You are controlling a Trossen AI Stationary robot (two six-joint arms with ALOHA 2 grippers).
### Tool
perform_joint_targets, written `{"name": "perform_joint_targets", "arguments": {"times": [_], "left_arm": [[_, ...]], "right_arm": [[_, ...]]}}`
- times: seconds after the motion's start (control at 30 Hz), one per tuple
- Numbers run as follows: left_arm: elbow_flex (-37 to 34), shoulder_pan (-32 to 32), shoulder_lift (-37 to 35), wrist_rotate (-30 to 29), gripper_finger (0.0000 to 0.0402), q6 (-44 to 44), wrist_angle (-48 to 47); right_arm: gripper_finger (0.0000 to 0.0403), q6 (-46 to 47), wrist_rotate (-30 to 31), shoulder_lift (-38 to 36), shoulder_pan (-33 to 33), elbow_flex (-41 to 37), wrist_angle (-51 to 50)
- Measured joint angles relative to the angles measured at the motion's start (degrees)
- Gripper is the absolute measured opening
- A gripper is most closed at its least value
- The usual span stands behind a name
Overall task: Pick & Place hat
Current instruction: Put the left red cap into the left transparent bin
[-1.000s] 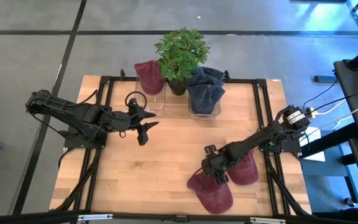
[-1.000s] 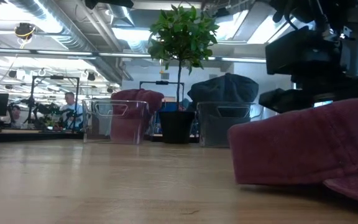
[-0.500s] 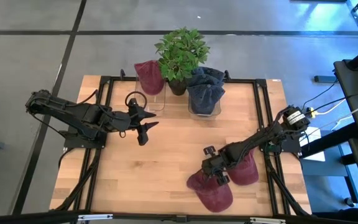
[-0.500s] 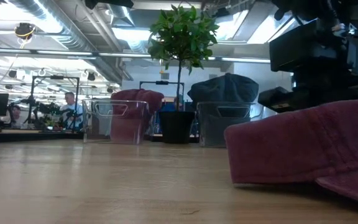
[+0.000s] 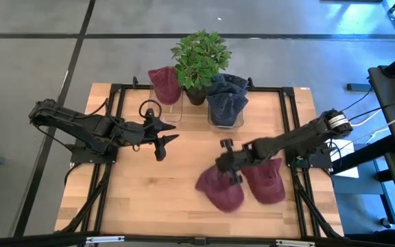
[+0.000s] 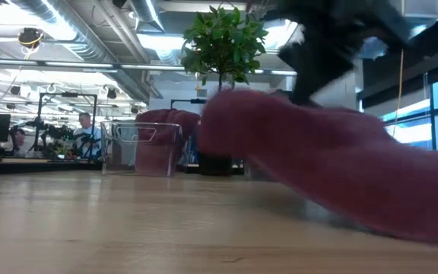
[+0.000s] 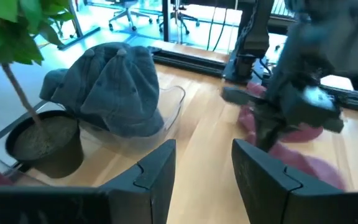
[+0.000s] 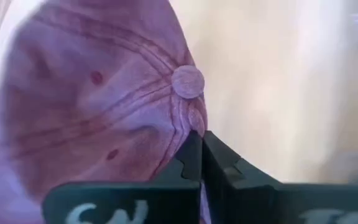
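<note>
A maroon hat (image 5: pixel 218 191) is near the table's middle front, with my right gripper (image 5: pixel 228 173) shut on it. In the low view the hat (image 6: pixel 318 152) is blurred and slants, its far end raised. A second maroon hat (image 5: pixel 266 182) lies flat on the table just to its right. My left gripper (image 5: pixel 162 142) hovers open at the table's left centre, its fingers (image 7: pixel 160 168) around nothing. At the back, one clear bin holds a maroon hat (image 5: pixel 164 84) and another holds blue-grey hats (image 5: pixel 226 97). My right gripper pinches a fold of the hat's crown (image 8: pixel 182 124) between its two fingers, just beside the top button (image 8: pixel 188 81). The fingers come from above, slanting in from the table's right. The hat hangs tilted below them, crown end up. Whether its lower end touches the table I cannot tell.
A potted plant (image 5: pixel 200 58) stands between the two bins at the far edge. Black frame rails (image 5: pixel 115 96) run along the table's sides and back. Bare wood (image 5: pixel 163 199) lies at the front left. People sit in the room beyond (image 6: pixel 86 129).
My right gripper has taken hold of the front maroon hat. It has risen and moved toward the table's far edge and left. The hat has gone with it: its crown is pulled up off the table and it now slants. The other maroon hat has stayed put.
</note>
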Motion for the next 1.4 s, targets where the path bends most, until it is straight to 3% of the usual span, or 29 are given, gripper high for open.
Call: {"name": "perform_joint_targets", "arguments": {"times": [0.2, 0.5, 0.97, 1.27, 1.4], "left_arm": [[0.0, 0.0, 3.6, 0.1, 0.0152, 3.7, 5.5], [-0.1, 1.2, 8.8, 5.9, 0.0148, 6.1, 11.2], [-0.1, 4.4, 9.6, 12.0, 0.015, 5.1, 12.9], [-0.1, 4.9, 9.5, 12.7, 0.0144, 3.9, 12.3], [-0.1, 4.9, 9.5, 13.6, 0.0144, 1.7, 10.6]], "right_arm": [[0.0002, -5.6, 2.8, -1.1, -3.6, 8.5, -1.4], [0.0001, -13.0, 3.0, -1.2, -7.0, 19.0, -2.0], [0.0001, -14.4, 4.2, -1.2, -8.4, 19.9, 2.1], [0.0001, -15.1, 4.5, -1.2, -8.4, 19.9, 3.4], [0.0001, -15.2, 7.7, -1.2, -8.4, 19.9, 4.0]]}}
